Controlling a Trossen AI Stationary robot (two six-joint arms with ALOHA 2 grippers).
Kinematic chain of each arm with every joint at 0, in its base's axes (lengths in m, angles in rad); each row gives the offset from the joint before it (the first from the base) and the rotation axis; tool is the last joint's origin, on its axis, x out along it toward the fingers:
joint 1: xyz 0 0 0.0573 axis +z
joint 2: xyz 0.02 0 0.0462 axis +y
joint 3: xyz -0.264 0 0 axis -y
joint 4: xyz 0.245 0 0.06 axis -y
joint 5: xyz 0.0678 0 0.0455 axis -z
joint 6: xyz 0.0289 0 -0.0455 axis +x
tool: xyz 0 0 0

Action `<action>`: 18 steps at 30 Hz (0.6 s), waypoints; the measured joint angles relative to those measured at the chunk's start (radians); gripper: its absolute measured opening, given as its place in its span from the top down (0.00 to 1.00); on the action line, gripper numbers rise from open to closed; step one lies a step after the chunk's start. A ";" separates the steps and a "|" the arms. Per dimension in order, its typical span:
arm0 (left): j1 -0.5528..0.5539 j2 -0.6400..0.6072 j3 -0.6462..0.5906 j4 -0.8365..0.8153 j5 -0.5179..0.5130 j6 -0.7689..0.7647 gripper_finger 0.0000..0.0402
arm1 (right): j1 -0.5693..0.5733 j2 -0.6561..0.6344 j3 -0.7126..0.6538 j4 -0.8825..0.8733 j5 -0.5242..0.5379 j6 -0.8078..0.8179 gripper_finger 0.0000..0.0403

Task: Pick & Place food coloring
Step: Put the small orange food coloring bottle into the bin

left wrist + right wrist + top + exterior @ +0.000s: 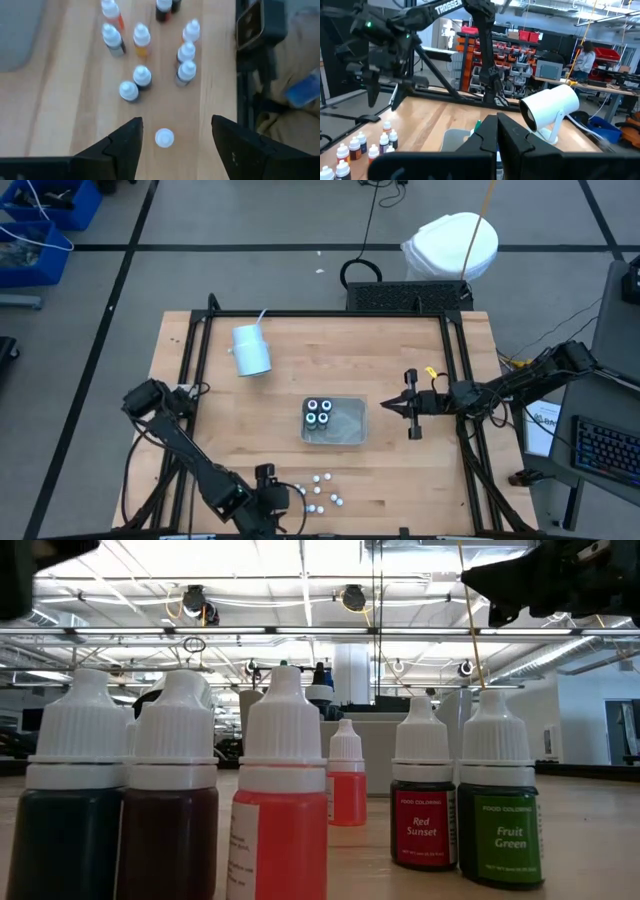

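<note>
Tiny white-capped bottles (141,37) with red, orange and dark bodies clustered near the table's (400,470) front edge, left gripper (172,145) spread above one, right gripper (385,406) pressed together beside the tray (348,430), four dark bottles (319,412) inside

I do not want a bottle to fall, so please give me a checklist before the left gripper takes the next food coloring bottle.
1. Left gripper open: ok.
2. One bottle below its fingers, not gripped: ok.
3. That bottle apart from the other loose bottles: ok.
4. Clear tray has free space beside its four bottles: ok.
5. Right gripper shut, beside the tray: ok.
6. Finger height over the table: still above the bottle.
</note>
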 joint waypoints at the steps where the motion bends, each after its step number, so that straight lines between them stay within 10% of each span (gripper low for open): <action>1: -0.001 0.014 0.000 0.006 0.014 0.000 0.40 | 0.000 0.000 0.000 0.001 0.000 -0.002 1.00; 18: 0.011 0.082 -0.001 0.012 0.056 0.021 0.40 | 0.000 0.000 0.000 -0.002 0.000 -0.018 1.00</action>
